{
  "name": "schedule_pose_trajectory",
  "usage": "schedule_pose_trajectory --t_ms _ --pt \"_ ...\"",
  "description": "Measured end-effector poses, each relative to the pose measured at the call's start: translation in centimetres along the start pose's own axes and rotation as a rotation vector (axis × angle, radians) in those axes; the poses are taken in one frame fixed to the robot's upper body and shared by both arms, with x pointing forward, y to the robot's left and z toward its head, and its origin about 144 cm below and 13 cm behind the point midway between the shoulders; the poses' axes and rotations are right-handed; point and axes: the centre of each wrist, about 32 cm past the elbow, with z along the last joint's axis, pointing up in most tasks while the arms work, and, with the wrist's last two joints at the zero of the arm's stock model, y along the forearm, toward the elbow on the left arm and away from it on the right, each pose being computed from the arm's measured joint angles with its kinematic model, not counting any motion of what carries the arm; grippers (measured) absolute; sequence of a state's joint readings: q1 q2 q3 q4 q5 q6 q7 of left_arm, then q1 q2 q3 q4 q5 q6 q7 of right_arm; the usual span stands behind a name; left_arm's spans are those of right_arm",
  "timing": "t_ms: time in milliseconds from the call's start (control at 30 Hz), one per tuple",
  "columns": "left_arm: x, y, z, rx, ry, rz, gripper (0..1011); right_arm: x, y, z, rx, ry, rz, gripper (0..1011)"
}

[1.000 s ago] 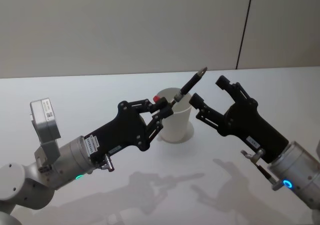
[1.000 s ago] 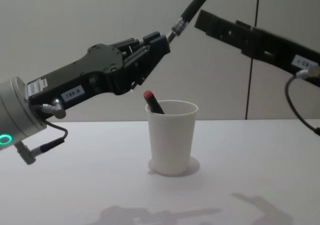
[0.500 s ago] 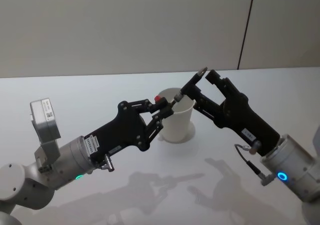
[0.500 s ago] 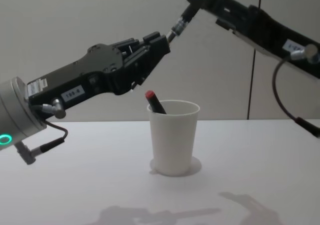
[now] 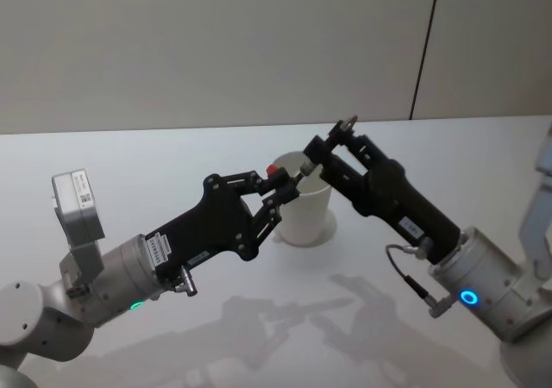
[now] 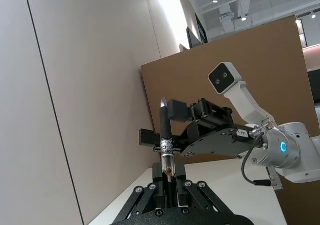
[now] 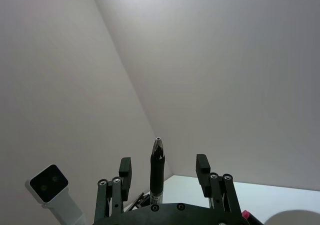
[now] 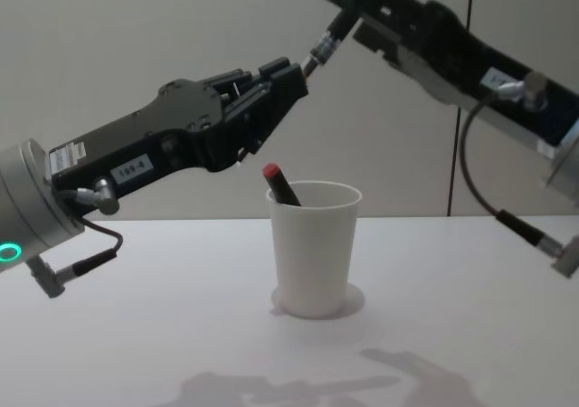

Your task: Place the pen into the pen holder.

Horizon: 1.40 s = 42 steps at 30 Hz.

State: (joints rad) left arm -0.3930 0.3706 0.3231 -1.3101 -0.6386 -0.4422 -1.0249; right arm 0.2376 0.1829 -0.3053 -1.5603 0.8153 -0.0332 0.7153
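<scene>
My left gripper (image 5: pixel 289 185) is clamped on the lower end of the pen (image 8: pixel 324 43). It holds the pen up in the air, slanting up and to the right, higher than the cup (image 8: pixel 315 249) and to its near side. So the pen is off the table (image 8: pixel 136 335) but not yet in the cup.

My right gripper (image 5: pixel 336 140) is at the pen's upper end with its jaws apart. In the right wrist view one finger (image 7: pixel 202 167) stands on each side of the barrel with a gap between, so I judge it has no hold yet.

The cup stands upright in the middle of the table, clear of both arms. A red-capped marker (image 8: pixel 276 181) already leans inside it against the left rim.

This looks to me like a handover part-way through. What seems left is for the right jaws to close on the pen, the left to release, and then for the pen to be tipped upright over the rim and dropped in beside the marker.
</scene>
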Motion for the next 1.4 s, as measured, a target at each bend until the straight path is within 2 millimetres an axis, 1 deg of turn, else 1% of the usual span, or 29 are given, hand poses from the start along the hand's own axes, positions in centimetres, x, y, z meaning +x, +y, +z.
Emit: schedule_pose_trajectory --t_ms 33,67,133,200,233,267,300,367,400,433,467,500,600,767,1400 --pt "0.0 0.0 0.0 0.000 0.000 0.000 152 0.0 0.0 0.0 -0.002 0.003 0.001 837" --pt "0.0 0.0 0.0 0.000 0.000 0.000 152 0.0 0.1 -0.1 -0.006 0.007 0.002 786" --pt "0.0 0.0 0.0 0.000 0.000 0.000 152 0.0 0.3 -0.3 -0.014 0.017 0.005 746" --pt "0.0 0.0 0.0 0.000 0.000 0.000 152 0.0 0.6 -0.5 -0.025 0.026 0.007 668" --pt "0.0 0.0 0.0 0.000 0.000 0.000 152 0.0 0.7 -0.6 -0.028 0.028 0.008 668" --pt "0.0 0.0 0.0 0.000 0.000 0.000 152 0.0 0.7 -0.7 -0.032 0.030 0.009 629" --pt "0.0 0.0 0.0 0.000 0.000 0.000 152 0.0 0.9 -0.8 -0.037 0.034 0.011 566" --pt "0.0 0.0 0.0 0.000 0.000 0.000 152 0.0 1.1 -0.9 -0.045 0.038 0.014 533" --pt "0.0 0.0 0.0 0.000 0.000 0.000 152 0.0 1.2 -1.0 -0.049 0.040 0.016 464" --pt "0.0 0.0 0.0 0.000 0.000 0.000 152 -0.1 1.2 -1.1 -0.051 0.041 0.017 446" --pt "0.0 0.0 0.0 0.000 0.000 0.000 152 -0.1 1.4 -1.2 -0.056 0.044 0.020 399" --pt "0.0 0.0 0.0 0.000 0.000 0.000 152 -0.1 1.4 -1.2 -0.058 0.045 0.021 387" --pt "0.0 0.0 0.0 0.000 0.000 0.000 152 -0.2 1.6 -1.4 -0.066 0.047 0.025 277" --pt "0.0 0.0 0.0 0.000 0.000 0.000 152 -0.3 1.8 -1.5 -0.073 0.048 0.028 136" --pt "0.0 0.0 0.0 -0.001 0.000 -0.001 155 -0.8 2.1 -1.6 -0.081 0.049 0.039 133"
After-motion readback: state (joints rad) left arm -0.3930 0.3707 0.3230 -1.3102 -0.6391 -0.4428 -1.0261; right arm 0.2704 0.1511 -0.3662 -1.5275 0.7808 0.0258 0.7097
